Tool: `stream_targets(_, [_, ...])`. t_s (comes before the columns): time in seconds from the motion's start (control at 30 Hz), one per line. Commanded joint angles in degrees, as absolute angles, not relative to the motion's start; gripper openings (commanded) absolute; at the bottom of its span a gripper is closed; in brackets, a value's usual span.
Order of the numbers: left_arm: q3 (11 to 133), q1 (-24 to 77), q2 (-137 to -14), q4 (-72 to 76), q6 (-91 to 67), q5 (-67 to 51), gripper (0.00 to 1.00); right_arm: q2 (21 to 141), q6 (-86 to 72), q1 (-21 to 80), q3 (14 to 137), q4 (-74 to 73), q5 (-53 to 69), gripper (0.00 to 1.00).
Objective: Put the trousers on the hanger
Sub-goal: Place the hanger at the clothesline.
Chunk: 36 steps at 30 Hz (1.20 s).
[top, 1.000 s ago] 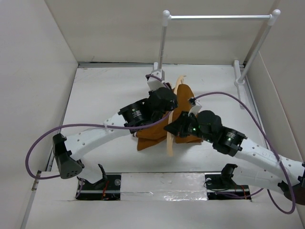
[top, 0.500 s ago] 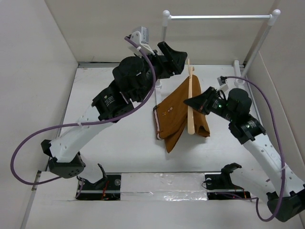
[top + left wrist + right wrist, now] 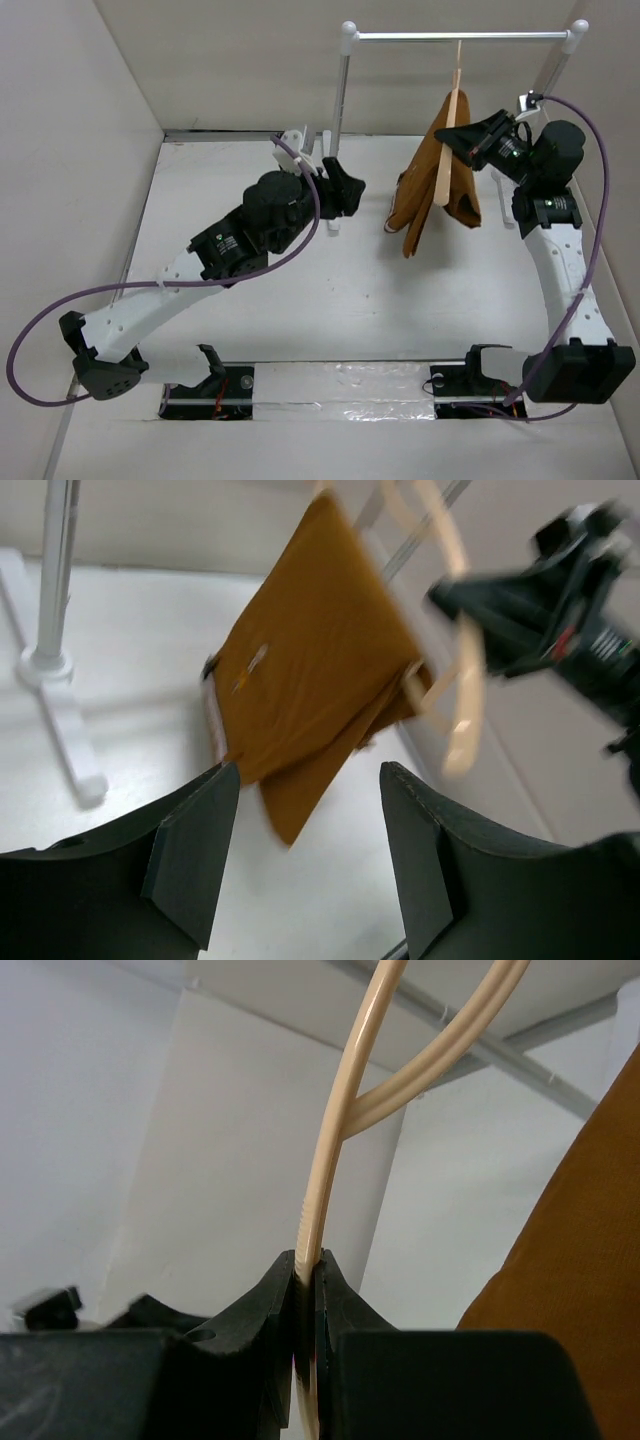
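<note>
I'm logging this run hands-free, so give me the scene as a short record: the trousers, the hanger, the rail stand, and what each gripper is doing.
trousers: rust-brown, draped over the hanger, apparently lifted off the table
hanger: pale beige, held up at the top bar; cannot tell whether its hook is seated
right gripper: shut on the hanger's thin arm
left gripper: open, empty, apart from the trousers, facing them
rail stand: white posts, metal bar, far side of the table
</note>
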State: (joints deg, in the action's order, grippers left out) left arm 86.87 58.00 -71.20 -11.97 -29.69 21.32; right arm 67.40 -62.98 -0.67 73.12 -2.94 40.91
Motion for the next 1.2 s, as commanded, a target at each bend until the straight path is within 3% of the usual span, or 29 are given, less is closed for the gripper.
stream_targets(0.0, [79.0, 57.5, -67.1, -11.1, -31.7, 20.1, 0.54, 69.0, -62.9, -3.8, 81.3, 14.2, 46.1, 0.00])
stream_targets(0.17, [70.9, 57.5, -62.8, -7.7, -34.9, 18.6, 0.53, 77.8, -62.7, -5.6, 89.2, 16.3, 46.9, 0.00])
stream_targets(0.5, [68.6, 56.4, -63.6, -8.2, -32.5, 18.3, 0.53, 89.7, -67.7, -8.5, 94.0, 24.8, 47.0, 0.00])
stream_targets(0.93, [69.5, 51.2, -67.2, -6.1, -30.0, 13.5, 0.53, 90.2, -67.3, -13.2, 87.3, 25.9, 47.2, 0.00])
stream_targets(0.97, [69.8, 51.2, -67.5, -6.1, -29.9, 13.4, 0.53, 90.2, -66.7, -13.2, 87.1, 25.0, 47.5, 0.04])
stream_targets(1.0, [70.0, 51.2, -67.8, -6.1, -29.9, 13.4, 0.53, 89.8, -65.1, -13.8, 86.8, 23.0, 47.7, 0.23])
stream_targets(1.07, [70.7, 50.5, -68.6, -6.1, -30.1, 13.1, 0.54, 89.3, -61.5, -13.8, 86.5, 17.9, 47.9, 0.45])
stream_targets(1.1, [71.0, 49.9, -68.9, -6.2, -30.5, 12.9, 0.55, 88.6, -60.0, -14.4, 86.6, 16.0, 47.9, 0.62])
stream_targets(1.17, [71.6, 49.9, -69.3, -6.2, -30.8, 12.3, 0.57, 87.7, -57.2, -15.1, 86.7, 12.1, 47.7, 0.79])
